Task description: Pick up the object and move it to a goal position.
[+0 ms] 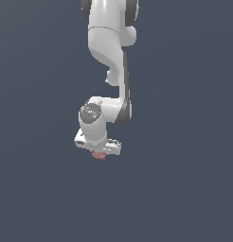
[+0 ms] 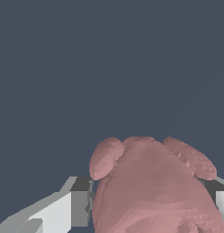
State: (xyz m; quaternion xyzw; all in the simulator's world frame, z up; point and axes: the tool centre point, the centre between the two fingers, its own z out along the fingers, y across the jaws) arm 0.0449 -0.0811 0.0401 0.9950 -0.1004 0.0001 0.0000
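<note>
Though small, lumpy pinkish-red object [image 2: 155,191]

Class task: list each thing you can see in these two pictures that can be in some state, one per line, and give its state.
White robot arm: bent over, wrist pointing down.
White claw: fingers on either side of the blob, against it as far as the wrist view shows; shut on it.
Small lumpy pinkish-red blob: held between the claw's fingers, only partly visible below the claw in the exterior view.
</note>
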